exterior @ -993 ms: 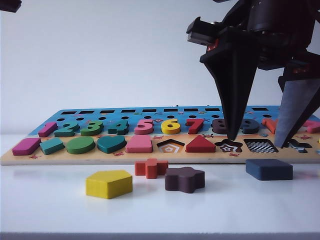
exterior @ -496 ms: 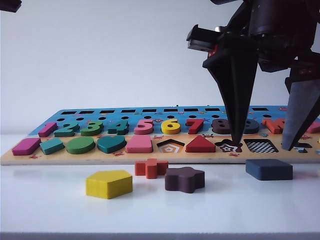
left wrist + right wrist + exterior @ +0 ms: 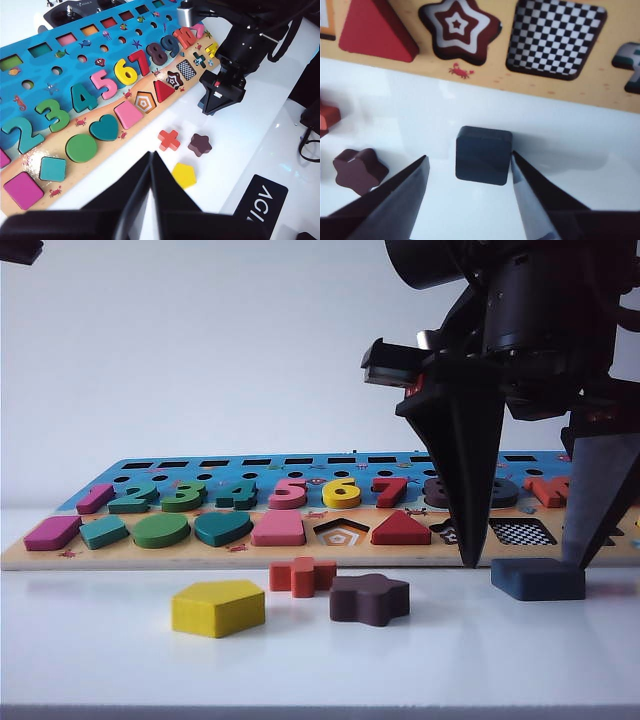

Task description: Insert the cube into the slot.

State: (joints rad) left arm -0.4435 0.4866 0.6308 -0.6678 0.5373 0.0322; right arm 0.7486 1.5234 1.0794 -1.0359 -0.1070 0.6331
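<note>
The cube (image 3: 538, 578) is a flat navy square block lying on the white table just in front of the puzzle board. My right gripper (image 3: 522, 565) points down over it, open, one finger on each side. The right wrist view shows the cube (image 3: 484, 155) between the fingers of the right gripper (image 3: 468, 156): one fingertip (image 3: 516, 159) is close against its edge, the other (image 3: 421, 165) stands well apart. The slot (image 3: 555, 37), a square checkerboard cut-out (image 3: 521, 532), lies just beyond the cube. My left gripper (image 3: 151, 154) is shut and empty, hanging high over the table's other end.
The wooden puzzle board (image 3: 300, 552) runs across the table with numbers and shapes set in it. Loose on the table are a yellow pentagon (image 3: 218, 607), an orange cross (image 3: 302, 576) and a brown star (image 3: 369, 599). A star cut-out (image 3: 457, 27) lies beside the slot.
My right gripper has dropped a little over the cube. The jaws stayed open. The left arm kept still.
</note>
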